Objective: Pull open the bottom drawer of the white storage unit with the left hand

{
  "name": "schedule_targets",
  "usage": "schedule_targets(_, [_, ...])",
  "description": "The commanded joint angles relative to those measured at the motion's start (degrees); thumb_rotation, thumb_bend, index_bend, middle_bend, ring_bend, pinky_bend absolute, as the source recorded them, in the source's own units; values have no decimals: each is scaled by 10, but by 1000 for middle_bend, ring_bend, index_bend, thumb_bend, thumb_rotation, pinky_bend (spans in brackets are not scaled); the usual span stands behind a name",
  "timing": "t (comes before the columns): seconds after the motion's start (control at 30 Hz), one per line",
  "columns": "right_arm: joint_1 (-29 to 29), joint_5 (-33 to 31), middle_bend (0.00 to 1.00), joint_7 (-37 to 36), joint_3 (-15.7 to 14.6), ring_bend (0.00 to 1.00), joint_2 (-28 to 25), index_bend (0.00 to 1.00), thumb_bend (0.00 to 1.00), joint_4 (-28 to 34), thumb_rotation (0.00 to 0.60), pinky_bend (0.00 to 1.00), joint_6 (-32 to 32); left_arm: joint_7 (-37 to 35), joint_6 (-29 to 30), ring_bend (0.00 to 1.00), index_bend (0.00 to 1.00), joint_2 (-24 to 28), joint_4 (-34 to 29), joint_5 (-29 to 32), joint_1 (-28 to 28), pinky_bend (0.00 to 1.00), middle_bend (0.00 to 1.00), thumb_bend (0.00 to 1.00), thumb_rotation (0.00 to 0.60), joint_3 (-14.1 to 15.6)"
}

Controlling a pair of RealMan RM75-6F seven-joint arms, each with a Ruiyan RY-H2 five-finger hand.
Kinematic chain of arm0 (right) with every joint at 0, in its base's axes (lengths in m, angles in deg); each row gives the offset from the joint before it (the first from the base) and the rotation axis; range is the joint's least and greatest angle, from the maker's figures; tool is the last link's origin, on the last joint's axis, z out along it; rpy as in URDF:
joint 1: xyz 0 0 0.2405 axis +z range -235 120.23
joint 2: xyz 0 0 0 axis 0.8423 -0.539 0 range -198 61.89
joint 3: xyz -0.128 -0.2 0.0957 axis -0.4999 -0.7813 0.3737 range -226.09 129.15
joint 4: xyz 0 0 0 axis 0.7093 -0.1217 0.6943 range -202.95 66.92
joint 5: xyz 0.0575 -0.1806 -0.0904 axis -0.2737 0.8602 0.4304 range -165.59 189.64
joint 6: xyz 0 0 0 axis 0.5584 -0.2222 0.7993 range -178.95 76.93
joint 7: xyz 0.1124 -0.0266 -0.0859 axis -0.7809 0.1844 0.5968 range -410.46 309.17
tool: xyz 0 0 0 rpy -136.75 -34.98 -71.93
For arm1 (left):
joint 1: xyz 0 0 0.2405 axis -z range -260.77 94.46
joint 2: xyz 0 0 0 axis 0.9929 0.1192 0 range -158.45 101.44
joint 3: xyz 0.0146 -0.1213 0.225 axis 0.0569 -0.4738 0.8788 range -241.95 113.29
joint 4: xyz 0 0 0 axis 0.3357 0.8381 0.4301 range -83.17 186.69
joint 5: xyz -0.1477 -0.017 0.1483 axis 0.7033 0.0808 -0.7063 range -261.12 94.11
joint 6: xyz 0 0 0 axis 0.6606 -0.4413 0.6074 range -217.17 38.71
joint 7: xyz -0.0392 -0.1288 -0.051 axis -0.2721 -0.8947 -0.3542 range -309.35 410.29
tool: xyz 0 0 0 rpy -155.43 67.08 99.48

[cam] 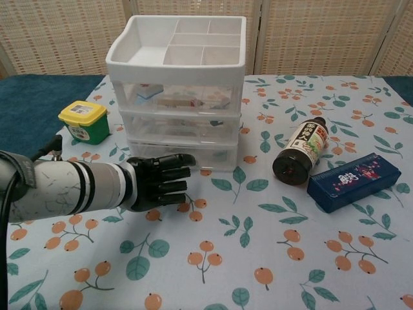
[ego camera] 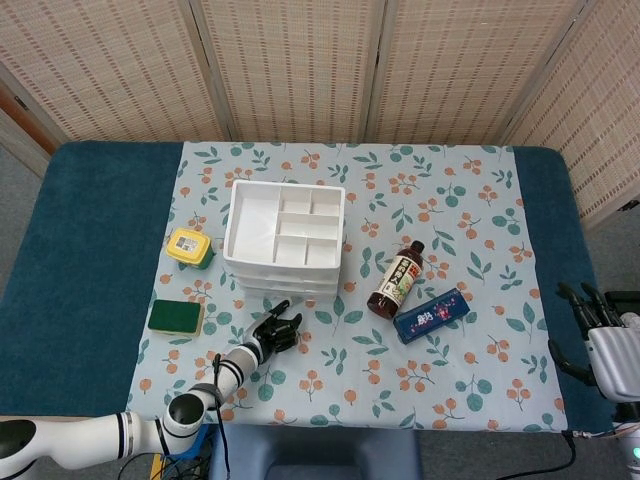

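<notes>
Storage unit (cam: 177, 97): glossy white plastic, translucent drawers; left hand (cam: 158, 183): matt black plastic; cloth (cam: 271, 226): smooth printed fabric; sponge (ego camera: 176, 317): rough green.

My two arms, one dark-handed and one pale

My left hand (cam: 158, 183) is showing as glossy black, its fingers built of ridged, segmented links, and it is joining a black cuff banded with thin white rings; behind that, my forearm (cam: 61, 192) is wearing a smooth white-grey shell with faint scuff lines, and a thin black cable is trailing off it toward six o'clock. In the head view a round grey joint (ego camera: 186, 410) is sitting further back along the same arm. My right hand (ego camera: 600, 335), at the picture's four o'clock edge, is showing a pale grey-white palm casing with slim dark fingers.
</notes>
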Motion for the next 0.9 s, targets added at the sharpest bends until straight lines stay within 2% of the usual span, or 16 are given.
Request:
schedule_targets(0.03, [0, 0, 180, -1, 0, 83, 1, 37, 410, -1, 600, 196, 1, 2, 0, 1000, 123, -1, 1, 3, 0, 1000, 1000, 514, 600, -2])
schedule_targets(0.37, [-1, -2, 180, -2, 0, 84, 1, 37, 410, -3, 600, 196, 1, 14, -7, 1000, 178, -5, 13, 18, 7, 1000, 1000, 513, 600, -3])
schedule_targets(0.9, [-1, -3, 180, 0, 1, 84, 2, 37, 410, -2, 600, 196, 3, 23, -20, 1000, 207, -4, 19, 26, 8, 1000, 1000, 513, 600, -2])
